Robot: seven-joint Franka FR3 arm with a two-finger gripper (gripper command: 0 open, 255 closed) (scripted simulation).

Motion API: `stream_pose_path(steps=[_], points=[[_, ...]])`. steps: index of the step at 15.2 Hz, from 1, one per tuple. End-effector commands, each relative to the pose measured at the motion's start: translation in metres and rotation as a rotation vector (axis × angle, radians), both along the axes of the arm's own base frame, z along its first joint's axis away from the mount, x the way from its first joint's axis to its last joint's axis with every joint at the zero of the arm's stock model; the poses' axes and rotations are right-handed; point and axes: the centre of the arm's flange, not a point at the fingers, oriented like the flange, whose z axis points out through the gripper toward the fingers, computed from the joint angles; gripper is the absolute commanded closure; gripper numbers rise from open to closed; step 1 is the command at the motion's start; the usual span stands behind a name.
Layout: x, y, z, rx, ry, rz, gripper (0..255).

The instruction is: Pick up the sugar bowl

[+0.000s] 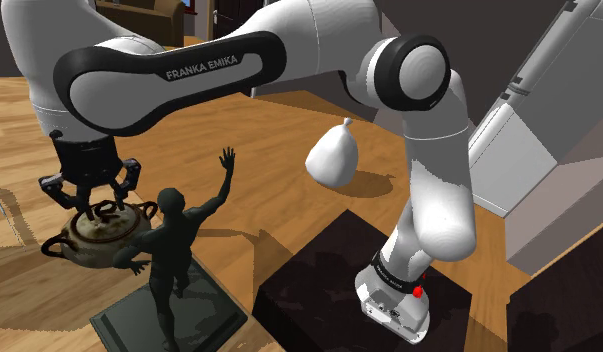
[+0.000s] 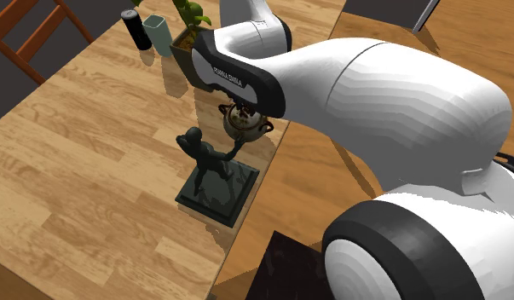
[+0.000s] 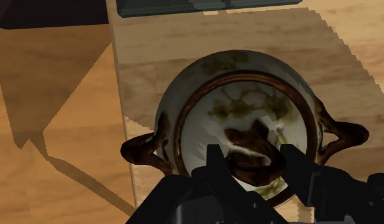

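The sugar bowl stands on the wooden table just beside its long edge, and in the wrist view one of its handles reaches about to that edge, with darker floor beyond. The claw sits directly over the lid, at the knob. I cannot tell whether it grips the knob or is released.

Close beside the bowl stands a dark statue of a figure with one arm raised, on a flat square base that also lies along the table's edge. In the shoulder view the statue stands between the bowl and the black stand. A white pear-shaped object lies well apart, toward that view's right.

Toward the second exterior view's left the table runs wide and bare. At its far end stand a black cylinder, a pale green cup and a potted plant, with a wooden chair past the corner.

The bowl is round and cream, mottled with olive-brown marks. A dark brown band circles the lid's rim, two brown looped handles stick out on opposite sides, and the knob is brown.
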Motion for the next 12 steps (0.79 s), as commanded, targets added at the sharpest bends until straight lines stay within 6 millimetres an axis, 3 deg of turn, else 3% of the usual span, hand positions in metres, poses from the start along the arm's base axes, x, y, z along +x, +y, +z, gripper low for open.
stream_pose_path(steps=[1, 7, 12], points=[[0.0, 0.0, -0.001, 0.0, 0.0, 0.0, 255], [0.0, 0.0, -0.001, 0.0, 0.0, 0.0, 255], [0.0, 0.0, 0.026, 0.0, 0.0, 0.0, 255]])
